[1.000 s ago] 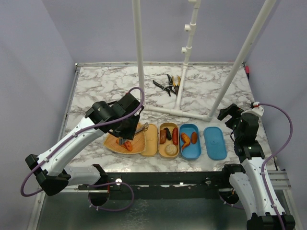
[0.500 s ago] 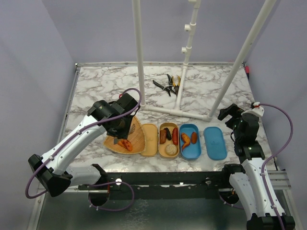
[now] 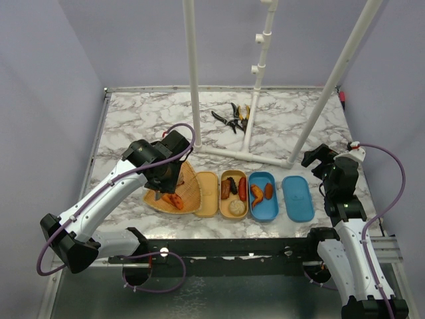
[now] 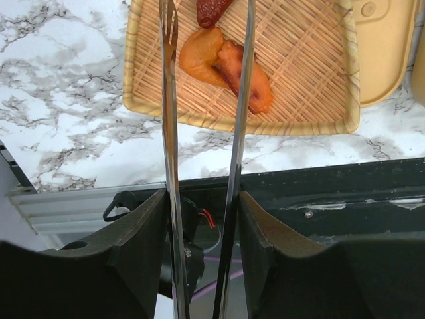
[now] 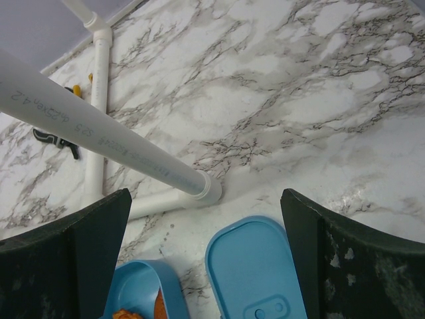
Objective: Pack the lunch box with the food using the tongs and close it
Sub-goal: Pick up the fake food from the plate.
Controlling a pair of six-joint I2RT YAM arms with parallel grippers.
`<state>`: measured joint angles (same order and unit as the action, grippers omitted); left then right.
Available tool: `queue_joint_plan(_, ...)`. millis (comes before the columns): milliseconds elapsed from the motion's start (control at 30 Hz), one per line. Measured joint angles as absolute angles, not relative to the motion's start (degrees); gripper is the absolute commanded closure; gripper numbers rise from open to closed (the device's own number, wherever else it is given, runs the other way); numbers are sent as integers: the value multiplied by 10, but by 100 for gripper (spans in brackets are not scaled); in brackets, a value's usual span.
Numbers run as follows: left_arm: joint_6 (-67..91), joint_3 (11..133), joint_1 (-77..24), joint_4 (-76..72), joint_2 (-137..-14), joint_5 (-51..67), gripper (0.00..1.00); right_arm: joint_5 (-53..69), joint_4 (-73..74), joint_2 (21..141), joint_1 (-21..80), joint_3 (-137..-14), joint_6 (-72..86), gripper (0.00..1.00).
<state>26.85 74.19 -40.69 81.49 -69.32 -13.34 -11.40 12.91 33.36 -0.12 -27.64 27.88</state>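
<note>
My left gripper (image 4: 202, 199) is shut on the tongs (image 4: 167, 133), its fingers pressing on the two thin metal arms. The arms stand apart over the woven tray (image 4: 312, 86). Between them in this view lie two orange food pieces (image 4: 199, 56) and a red one (image 4: 211, 8). From above, the left gripper (image 3: 166, 183) hangs over that tray (image 3: 189, 196). The lunch box's beige part (image 3: 234, 194) holds sausage bits and a beige ball. Its blue part (image 3: 262, 196) holds orange pieces. My right gripper (image 5: 206, 219) stands open above the blue lid (image 5: 255, 272).
A beige lid (image 3: 207, 194) lies between the tray and the beige box. The blue lid (image 3: 297, 198) lies right of the blue box. Pliers (image 3: 234, 118) lie at the back by the white pipe frame (image 3: 247, 139). The table's near edge runs just below the tray.
My left gripper has shifted a little left over the tray, turning the tongs down toward the orange pieces. The tongs' arms have spread slightly. The right arm is still.
</note>
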Motion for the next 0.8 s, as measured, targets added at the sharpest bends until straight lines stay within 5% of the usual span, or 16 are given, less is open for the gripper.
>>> queue_joint_plan(800, 256, 705, -406, 793, -694, -101, 58, -114, 129, 334, -1, -274, 279, 0)
